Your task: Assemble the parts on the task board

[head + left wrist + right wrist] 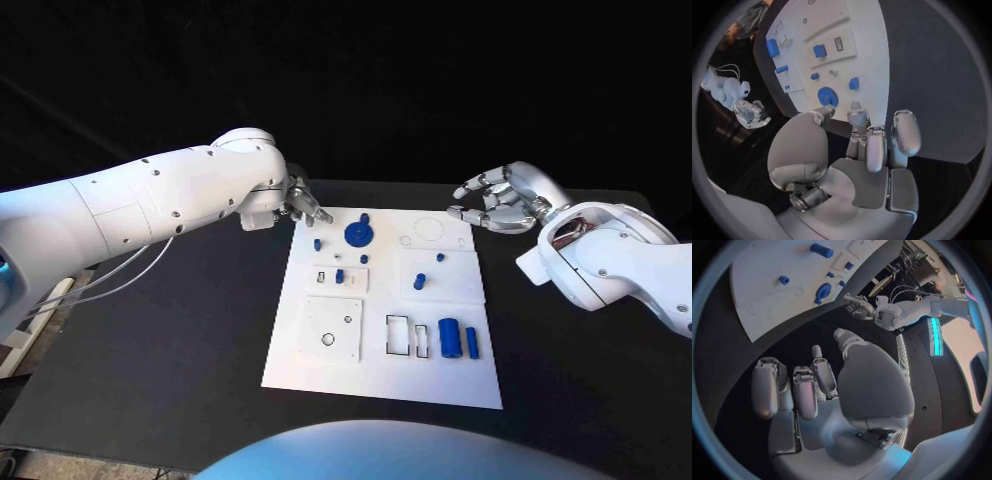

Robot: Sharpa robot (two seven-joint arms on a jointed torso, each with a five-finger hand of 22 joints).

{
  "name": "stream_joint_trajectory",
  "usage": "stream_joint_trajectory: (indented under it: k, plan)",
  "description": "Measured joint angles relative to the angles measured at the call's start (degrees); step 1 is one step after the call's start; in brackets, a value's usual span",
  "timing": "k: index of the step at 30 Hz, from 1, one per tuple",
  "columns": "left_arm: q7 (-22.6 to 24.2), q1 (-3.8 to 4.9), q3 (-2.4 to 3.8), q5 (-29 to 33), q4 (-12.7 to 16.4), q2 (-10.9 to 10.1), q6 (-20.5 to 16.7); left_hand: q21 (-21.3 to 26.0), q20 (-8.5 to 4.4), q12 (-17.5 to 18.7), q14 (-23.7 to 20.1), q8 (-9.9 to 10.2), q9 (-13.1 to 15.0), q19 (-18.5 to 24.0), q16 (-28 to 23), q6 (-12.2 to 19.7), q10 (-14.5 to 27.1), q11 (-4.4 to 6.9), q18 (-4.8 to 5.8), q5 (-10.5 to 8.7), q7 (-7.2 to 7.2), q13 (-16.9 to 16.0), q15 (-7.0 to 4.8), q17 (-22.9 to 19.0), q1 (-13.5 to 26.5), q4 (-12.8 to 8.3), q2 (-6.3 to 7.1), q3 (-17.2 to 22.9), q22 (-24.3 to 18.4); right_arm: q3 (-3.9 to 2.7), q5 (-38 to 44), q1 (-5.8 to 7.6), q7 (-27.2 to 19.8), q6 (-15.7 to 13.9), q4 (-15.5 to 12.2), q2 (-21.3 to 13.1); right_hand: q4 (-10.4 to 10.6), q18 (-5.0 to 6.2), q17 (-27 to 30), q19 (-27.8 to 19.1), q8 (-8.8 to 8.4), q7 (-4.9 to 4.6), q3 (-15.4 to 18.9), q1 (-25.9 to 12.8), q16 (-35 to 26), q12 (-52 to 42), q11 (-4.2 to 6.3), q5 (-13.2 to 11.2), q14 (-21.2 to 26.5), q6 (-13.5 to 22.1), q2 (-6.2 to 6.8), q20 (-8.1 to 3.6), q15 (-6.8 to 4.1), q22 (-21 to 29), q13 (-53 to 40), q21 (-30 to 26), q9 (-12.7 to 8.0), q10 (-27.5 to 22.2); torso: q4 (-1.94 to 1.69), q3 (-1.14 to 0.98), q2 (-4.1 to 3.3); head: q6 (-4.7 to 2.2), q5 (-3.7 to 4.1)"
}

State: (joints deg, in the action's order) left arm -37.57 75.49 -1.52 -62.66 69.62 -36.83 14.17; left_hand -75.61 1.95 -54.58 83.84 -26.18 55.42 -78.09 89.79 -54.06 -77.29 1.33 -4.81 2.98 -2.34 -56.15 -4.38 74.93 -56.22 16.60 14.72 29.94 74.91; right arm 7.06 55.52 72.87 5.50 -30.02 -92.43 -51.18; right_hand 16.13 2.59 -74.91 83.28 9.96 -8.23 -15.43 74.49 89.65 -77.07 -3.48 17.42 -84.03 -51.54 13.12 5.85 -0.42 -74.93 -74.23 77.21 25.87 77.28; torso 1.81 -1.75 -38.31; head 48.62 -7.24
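Parts [450,337] on task board [378,377], mid-table [159,380], between both hands.

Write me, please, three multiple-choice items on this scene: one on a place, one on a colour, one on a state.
1. Where is the left hand?
A. at the task board's far left corner
B. at its near right corner
C. off the table

2. What colour is the round disc part?
A. red
B. blue
C. green

3. What does the right hand hold?
A. the disc
B. a cylinder
C. nothing

Key: 1 A, the hand sits by that corner; 2 B, the disc shows blue; 3 C, its fingers are apart around nothing.
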Motion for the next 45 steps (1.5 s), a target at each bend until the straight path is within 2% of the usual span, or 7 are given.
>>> stream_joint_trajectory:
  k: [10, 17, 21, 32, 40, 45]
  plan:
    - [0.5, -0.46, -0.75, -0.5, -2.9, 1.5, 2.0, 0.1, 0.20, 0.0, 0.0, 0.3, -0.2, 0.2, 0.0, 0.0, 0.0, -0.04, 0.00, 0.00, 0.00, 0.0, 0.01, 0.0, -0.3, 0.0, -0.31, -0.6, 0.0, 0.00, 0.0, 0.00, 0.0, 0.0, 0.0, 0.0, 0.0, 0.00, 0.0, -0.2, 0.00, 0.00, 0.0, -0.2, 0.0, 0.1, -0.02, 0.0, 0.0, 0.0, -0.23, -0.21, 0.00, 0.0, 0.2, 0.0, 0.1, 0.0, -0.01, -0.03, 0.02, 0.34, -0.07]
    - [0.9, -0.87, -1.28, -0.5, -3.8, 2.3, 2.9, 0.2, 0.20, 0.0, 0.2, 1.3, -1.1, 0.2, 0.0, 0.4, 0.4, -0.42, 0.00, 0.01, -0.43, 0.1, 0.21, 0.0, -1.3, 0.1, -1.29, -1.0, 0.0, 0.00, 0.0, 0.00, 0.0, 0.0, 0.0, 0.1, 0.0, 0.00, 0.0, -0.2, 0.00, 0.00, 0.0, -0.2, 0.0, 0.2, -0.21, 0.0, 0.0, 0.0, -0.23, -0.21, 0.00, 0.0, 0.3, 0.0, 0.0, -0.2, -0.04, -0.04, 0.09, 0.53, -0.04]
    - [1.1, -1.15, -1.50, -0.4, -4.0, 2.5, 3.4, 0.2, 0.20, 0.0, 0.2, 1.6, -1.4, 0.2, 0.0, 0.5, 0.4, -0.42, 0.00, 0.01, -0.51, 0.1, 0.21, 0.0, -1.3, 0.1, -1.29, -1.1, 0.0, 0.00, 0.0, 0.00, 0.0, 0.0, 0.0, 0.1, 0.0, 0.00, 0.0, -0.2, 0.00, 0.00, 0.0, -0.2, 0.0, 0.2, 0.00, 0.0, 0.0, 0.0, -0.23, -0.21, 0.00, 0.0, 0.4, -0.2, 0.0, -0.4, -0.05, -0.04, 0.12, 0.62, -0.05]
    - [1.4, -1.47, -1.73, 0.1, -4.5, 2.7, 4.2, 0.5, 0.40, 0.0, 0.0, 2.3, -2.3, 0.4, 0.0, 0.5, 0.4, -0.41, 0.00, 0.01, -0.51, 0.1, 0.42, 0.0, -2.0, 0.0, -2.04, -1.3, 0.0, 0.00, 0.0, 0.00, 0.0, 0.0, 0.0, 0.2, 0.0, 0.00, 0.0, -0.2, 0.00, 0.00, 0.0, -0.2, 0.0, 0.2, 0.00, 0.0, 0.0, 0.0, -0.23, -0.21, 0.00, 0.0, 0.4, -0.2, 0.0, -0.4, -0.08, -0.06, 0.14, 0.70, -0.09]
    - [1.6, -1.53, -1.77, 0.6, -4.6, 2.8, 4.2, 0.5, 0.62, -0.2, 0.0, 2.5, -3.2, 0.2, 0.0, 0.3, 0.6, -0.62, 0.00, 0.01, -0.73, 0.0, 0.42, 0.0, -3.4, -0.3, -3.40, -0.3, 0.0, 0.00, -0.1, 0.00, 0.0, 0.0, 0.0, 0.2, 0.0, 0.00, 0.0, -0.2, 0.00, 0.00, 0.0, -0.2, 0.0, 0.2, 0.00, 0.0, 0.0, 0.0, -0.22, -0.21, 0.00, 0.0, 0.4, -0.2, 0.1, -0.4, -0.07, -0.07, 0.15, 0.86, -0.16]
    - [1.7, -1.54, -1.78, 1.0, -4.6, 2.8, 4.2, 0.5, 0.62, -0.2, 0.0, 2.5, -3.6, 0.2, 0.0, -0.2, 0.6, -0.62, 0.00, 0.01, -0.56, 0.0, 0.42, 0.0, -4.6, -0.6, -3.41, 0.7, 0.0, 0.00, -0.1, 0.00, 0.0, 0.0, 0.0, 0.2, 0.0, 0.00, 0.0, -0.2, 0.00, 0.00, 0.0, -0.2, 0.0, 0.2, 0.00, 0.0, 0.0, 0.0, -0.22, -0.21, 0.00, 0.0, 0.4, -0.2, 0.1, -0.4, -0.05, -0.10, 0.15, 0.96, -0.17]
